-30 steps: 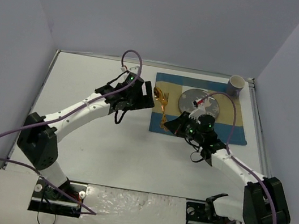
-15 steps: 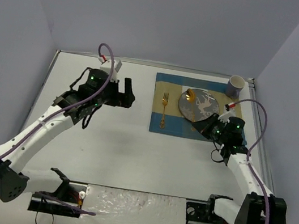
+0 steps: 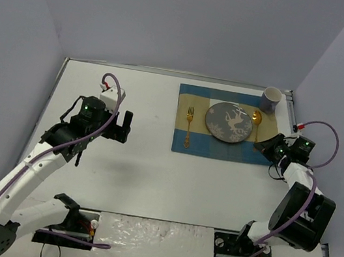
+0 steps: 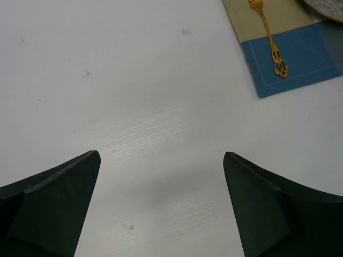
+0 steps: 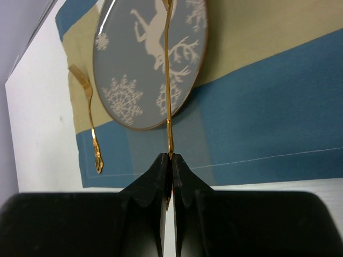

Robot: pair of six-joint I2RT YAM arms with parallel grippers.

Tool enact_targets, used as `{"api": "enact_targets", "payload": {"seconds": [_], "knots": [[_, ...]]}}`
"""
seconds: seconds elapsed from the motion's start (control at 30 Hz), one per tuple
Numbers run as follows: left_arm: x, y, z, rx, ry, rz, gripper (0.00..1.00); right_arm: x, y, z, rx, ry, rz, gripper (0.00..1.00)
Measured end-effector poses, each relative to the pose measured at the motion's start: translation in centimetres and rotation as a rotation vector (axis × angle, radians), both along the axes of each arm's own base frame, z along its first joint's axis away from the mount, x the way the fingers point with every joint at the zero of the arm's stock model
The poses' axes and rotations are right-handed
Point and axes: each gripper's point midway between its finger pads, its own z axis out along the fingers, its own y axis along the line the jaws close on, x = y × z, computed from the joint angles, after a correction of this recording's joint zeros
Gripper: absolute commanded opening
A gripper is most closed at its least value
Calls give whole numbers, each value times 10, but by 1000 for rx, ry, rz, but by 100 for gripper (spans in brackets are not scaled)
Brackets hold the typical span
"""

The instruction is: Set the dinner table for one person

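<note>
The dinner table (image 3: pixel 145 170) is a white tabletop with a blue-and-tan placemat (image 3: pixel 189 143) at the back right. On the mat lie a grey plate with a white deer (image 3: pixel 228 121) and, to its left, a gold fork (image 3: pixel 188 126). My right gripper (image 3: pixel 273 150) is shut on the handle end of a gold spoon (image 3: pixel 257 119), held just right of the plate. In the right wrist view the gripper (image 5: pixel 170 156) pinches the spoon (image 5: pixel 169 80) in front of the plate (image 5: pixel 139 59), fork (image 5: pixel 89 115) and mat (image 5: pixel 268 123). My left gripper (image 3: pixel 124 127) is open and empty over bare table (image 4: pixel 161 160).
A grey cup (image 3: pixel 270 99) stands on the mat's far right corner, close to the table's right rail (image 3: pixel 297 149). The left wrist view shows the fork (image 4: pixel 269 40) on the mat's near left corner (image 4: pixel 305 59). Grey walls enclose the table.
My right gripper carried the spoon from the plate's left side to its right. My left arm drew back left and toward the near edge, away from the mat.
</note>
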Motion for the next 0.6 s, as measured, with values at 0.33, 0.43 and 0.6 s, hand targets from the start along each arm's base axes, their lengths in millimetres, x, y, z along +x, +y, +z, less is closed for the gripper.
{"api": "enact_targets", "payload": {"seconds": [0.33, 0.43, 0.6], "knots": [[-6, 21, 11, 99, -74, 88, 97, 15, -64, -16, -31, 8, -80, 0], [-7, 27, 13, 114, -83, 112, 97, 20, -78, -23, -39, 16, -82, 0], [-6, 33, 13, 133, -87, 138, 97, 25, -78, -41, -28, 44, -41, 0]]}}
